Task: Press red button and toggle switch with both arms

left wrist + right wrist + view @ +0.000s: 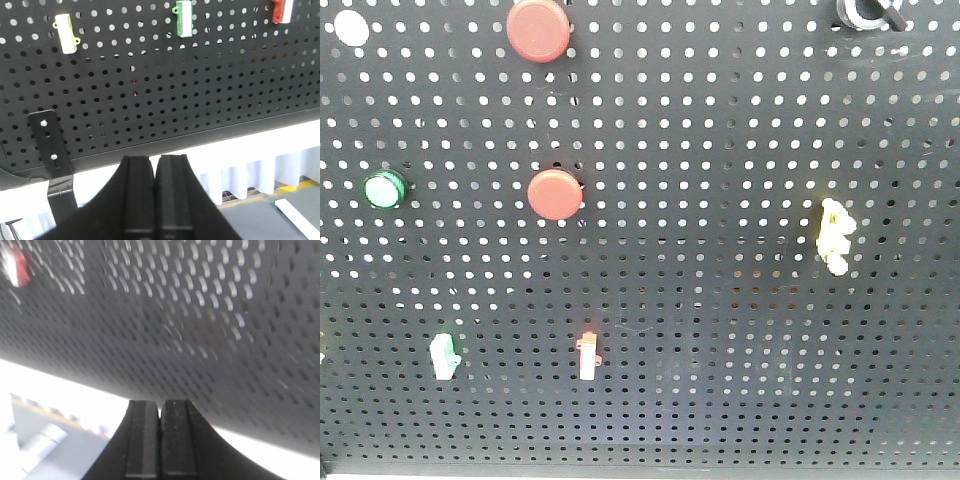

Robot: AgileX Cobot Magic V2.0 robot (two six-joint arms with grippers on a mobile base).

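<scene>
Black pegboard [720, 300] fills the front view. Two red buttons: one [554, 194] mid-board, left of centre, another [538, 28] above it at the top edge. Green button [384, 188] far left. Red-tipped toggle switch [587, 355] sits below the middle red button; green switch [443, 357] to its left, yellow switch [834, 234] at the far left edge. Left gripper [155, 200] clenched, fingers pressed together, below the board's lower edge. Right gripper [160, 440] likewise clenched, holding nothing; view blurred.

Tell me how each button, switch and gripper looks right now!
upper red button: untouched
lower red button: untouched
green button: untouched
red toggle switch: untouched
green toggle switch: untouched
yellow toggle switch: untouched
left gripper: shut, empty
right gripper: shut, empty
</scene>
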